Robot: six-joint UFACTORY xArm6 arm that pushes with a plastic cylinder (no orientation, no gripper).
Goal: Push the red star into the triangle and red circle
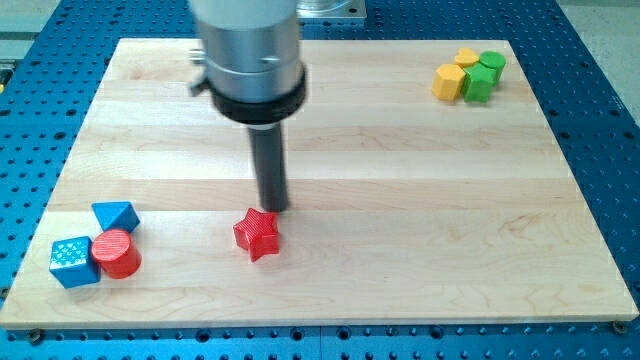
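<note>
Red star (258, 234) sits just below my tip (273, 208), nearly touching.

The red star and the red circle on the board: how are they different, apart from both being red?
The red star has pointed arms; the red circle is a round cylinder. The star lies alone mid-board, just below my tip; the circle sits packed against the blue triangle and blue cube at the view's lower left. Both share the same red.

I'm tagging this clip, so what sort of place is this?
Probably a robotics lab bench: a wooden board on a blue perforated table, small blocks like the red star, my tip just above it.
</note>
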